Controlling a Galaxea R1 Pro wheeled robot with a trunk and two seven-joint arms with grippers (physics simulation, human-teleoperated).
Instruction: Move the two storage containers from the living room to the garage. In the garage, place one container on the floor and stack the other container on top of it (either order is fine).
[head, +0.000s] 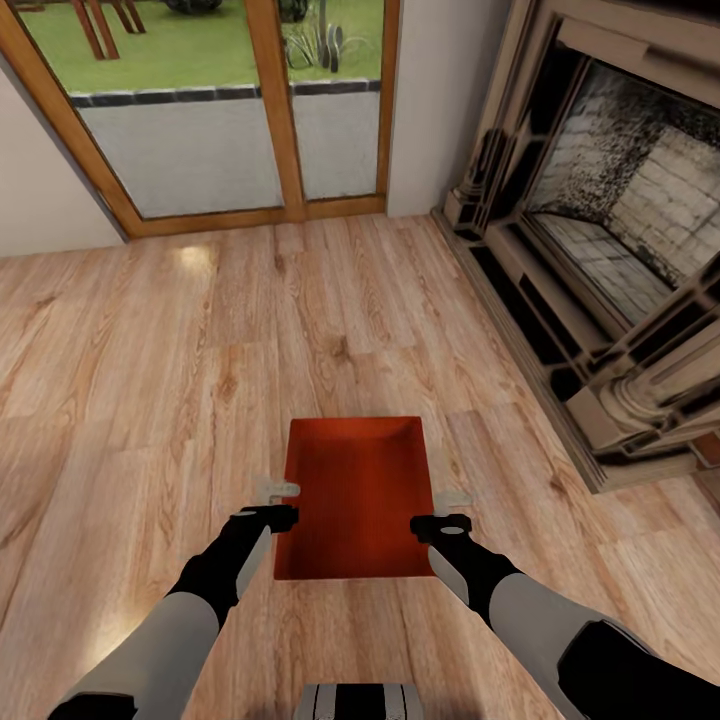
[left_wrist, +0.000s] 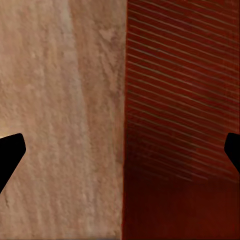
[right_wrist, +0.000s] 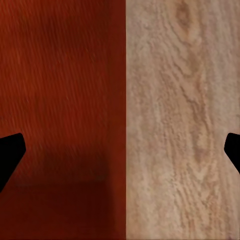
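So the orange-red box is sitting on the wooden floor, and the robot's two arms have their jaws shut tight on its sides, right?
Not quite. The jaws are open, not shut: in both wrist views each gripper straddles a side wall of the orange-red rectangular storage container, fingertips spread wide apart. The rest holds: it sits on the light wood-plank floor.

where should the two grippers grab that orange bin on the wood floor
Take the storage container by its two long side walls, coming straight down. It sits flat and open-topped, and the open left gripper and right gripper each straddle a wall already.
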